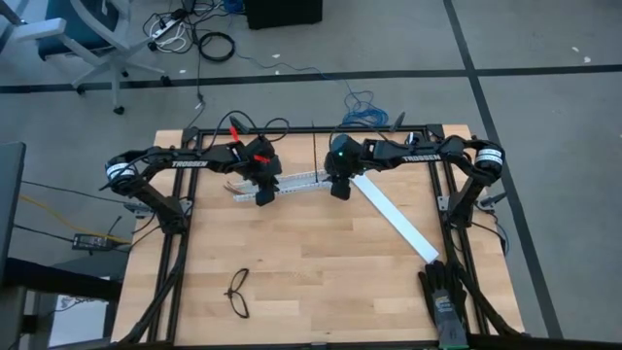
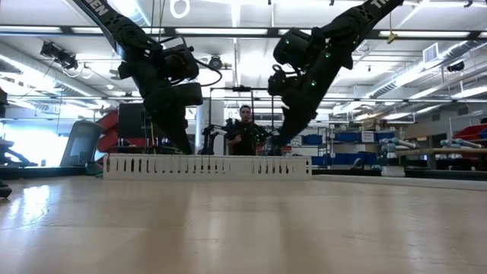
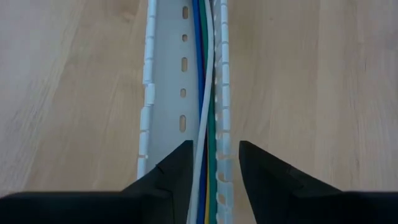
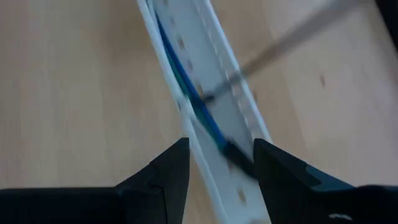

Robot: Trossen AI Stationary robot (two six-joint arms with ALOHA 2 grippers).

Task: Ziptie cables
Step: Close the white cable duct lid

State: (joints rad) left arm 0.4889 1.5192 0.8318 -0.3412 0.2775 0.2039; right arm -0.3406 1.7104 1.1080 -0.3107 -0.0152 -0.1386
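Both grippers, left (image 3: 214, 171) and right (image 4: 221, 168), hang fingers apart over the slotted duct (image 3: 168, 93); cables (image 3: 204, 93) run between them. Arms read "TROSSEN".

Smooth grey floor (image 1: 544, 58) surrounds the wooden table (image 1: 311, 262); an office chair (image 1: 87, 39) and a tangle of cords (image 1: 190, 34) lie beyond the table's far edge. Ceiling lights (image 2: 180, 7) glow overhead.

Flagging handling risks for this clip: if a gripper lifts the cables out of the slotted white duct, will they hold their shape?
Probably not. The cables are thin separate strands lying loosely along the slotted white duct, so they would likely sag and splay. They look light, and may snag on the duct's comb-like side teeth.
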